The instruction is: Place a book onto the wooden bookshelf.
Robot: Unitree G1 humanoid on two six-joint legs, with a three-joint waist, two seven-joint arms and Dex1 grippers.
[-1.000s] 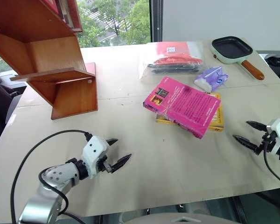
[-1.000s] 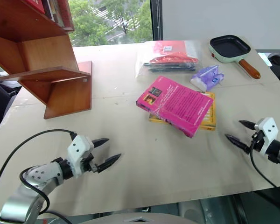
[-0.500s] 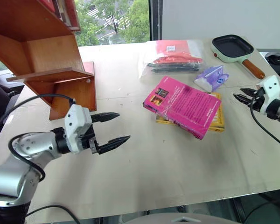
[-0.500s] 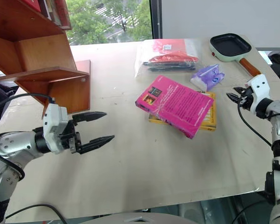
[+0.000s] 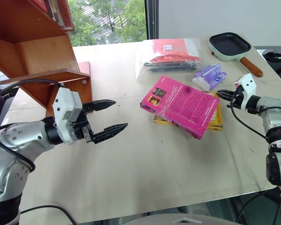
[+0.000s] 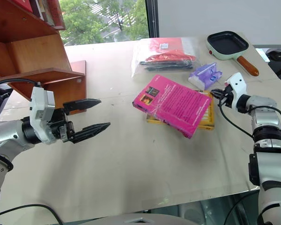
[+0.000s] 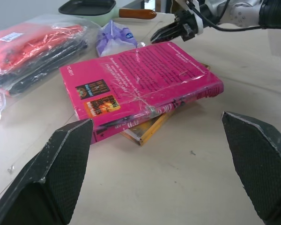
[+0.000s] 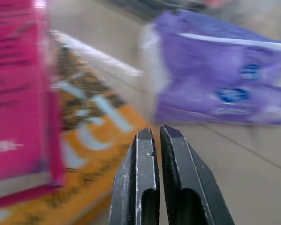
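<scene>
Your reddish-brown wooden bookshelf (image 5: 42, 56) stands far left of the thick magenta-pink book (image 5: 182, 105). Your left tool (image 5: 105, 120) hangs released between them. The book lies on a yellow book (image 5: 214, 118) on the surface (image 5: 145, 164); its white text is unreadable. Your right tool (image 5: 223, 94), clenched empty, sits just right of it.

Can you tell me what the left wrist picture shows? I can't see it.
A pink book lies on a yellow book on a table, between the open left gripper's fingers. Behind it, the shut right gripper points at the books.
</scene>
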